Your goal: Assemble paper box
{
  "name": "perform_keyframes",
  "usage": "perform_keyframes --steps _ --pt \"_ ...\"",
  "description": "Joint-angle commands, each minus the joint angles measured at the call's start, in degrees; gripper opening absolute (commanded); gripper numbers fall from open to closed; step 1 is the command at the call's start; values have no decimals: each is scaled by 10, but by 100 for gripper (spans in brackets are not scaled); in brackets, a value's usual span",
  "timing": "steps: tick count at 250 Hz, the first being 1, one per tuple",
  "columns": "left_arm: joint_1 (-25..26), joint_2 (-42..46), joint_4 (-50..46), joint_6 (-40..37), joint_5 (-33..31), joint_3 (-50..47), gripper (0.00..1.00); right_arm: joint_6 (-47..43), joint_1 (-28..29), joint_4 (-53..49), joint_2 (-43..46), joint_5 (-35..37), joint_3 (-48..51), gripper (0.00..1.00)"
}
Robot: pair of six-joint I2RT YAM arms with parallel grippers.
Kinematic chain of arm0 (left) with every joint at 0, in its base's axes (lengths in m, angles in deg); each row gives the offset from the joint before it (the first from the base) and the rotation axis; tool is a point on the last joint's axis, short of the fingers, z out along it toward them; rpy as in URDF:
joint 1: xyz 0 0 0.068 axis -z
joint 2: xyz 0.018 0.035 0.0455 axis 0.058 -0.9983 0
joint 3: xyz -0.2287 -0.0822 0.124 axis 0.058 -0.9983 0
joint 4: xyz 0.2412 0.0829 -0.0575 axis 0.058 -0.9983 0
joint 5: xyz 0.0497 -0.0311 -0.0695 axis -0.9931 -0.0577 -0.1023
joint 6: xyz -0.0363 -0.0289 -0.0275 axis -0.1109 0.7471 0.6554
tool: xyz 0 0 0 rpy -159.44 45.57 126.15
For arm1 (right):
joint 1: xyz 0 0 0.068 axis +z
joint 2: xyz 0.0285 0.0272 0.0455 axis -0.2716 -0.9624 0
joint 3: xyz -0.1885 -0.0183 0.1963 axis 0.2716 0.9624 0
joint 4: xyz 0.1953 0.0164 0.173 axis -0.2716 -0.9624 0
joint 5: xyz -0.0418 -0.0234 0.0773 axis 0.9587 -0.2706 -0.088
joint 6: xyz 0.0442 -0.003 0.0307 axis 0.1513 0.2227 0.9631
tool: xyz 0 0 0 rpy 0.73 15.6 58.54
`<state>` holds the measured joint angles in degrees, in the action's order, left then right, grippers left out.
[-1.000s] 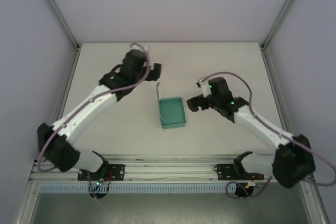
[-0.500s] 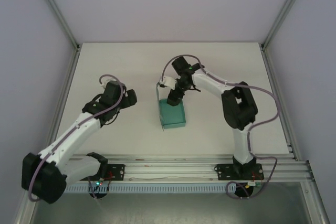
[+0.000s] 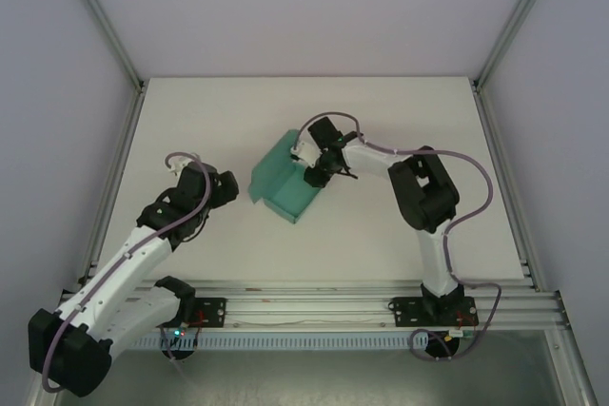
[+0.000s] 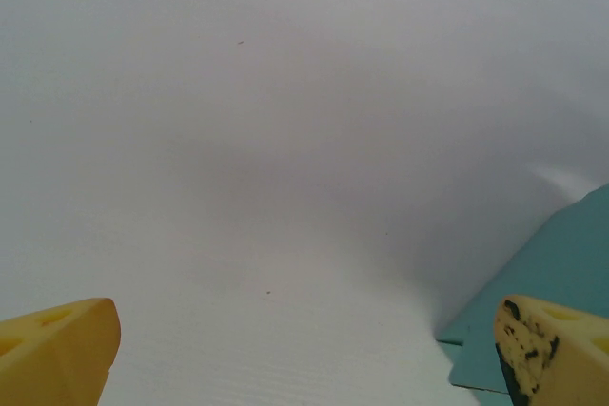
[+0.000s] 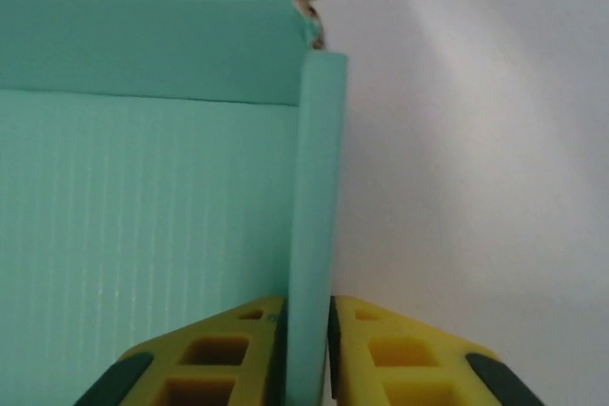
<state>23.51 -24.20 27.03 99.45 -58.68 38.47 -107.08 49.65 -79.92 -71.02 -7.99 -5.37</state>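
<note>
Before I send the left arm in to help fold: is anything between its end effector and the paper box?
Nothing visible. Bare table lies between the open left end effector and the paper box. The right end effector grips one of the box's walls on the opposite side.

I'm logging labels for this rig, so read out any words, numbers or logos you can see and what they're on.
No readable text anywhere.
The paper box is plain teal card, unprinted.
Black marks on one finger of the left gripper look like scuffs, not letters.
</note>
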Motion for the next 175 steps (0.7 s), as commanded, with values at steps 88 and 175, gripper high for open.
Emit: perform_keyframes --steps 88,175 --pt "-5 -75 19 -10 -3 15 100 547 30 16 139 312 188 18" --pt "-5 -114 129 -101 108 4 100 608 72 -37 233 377 225 34"
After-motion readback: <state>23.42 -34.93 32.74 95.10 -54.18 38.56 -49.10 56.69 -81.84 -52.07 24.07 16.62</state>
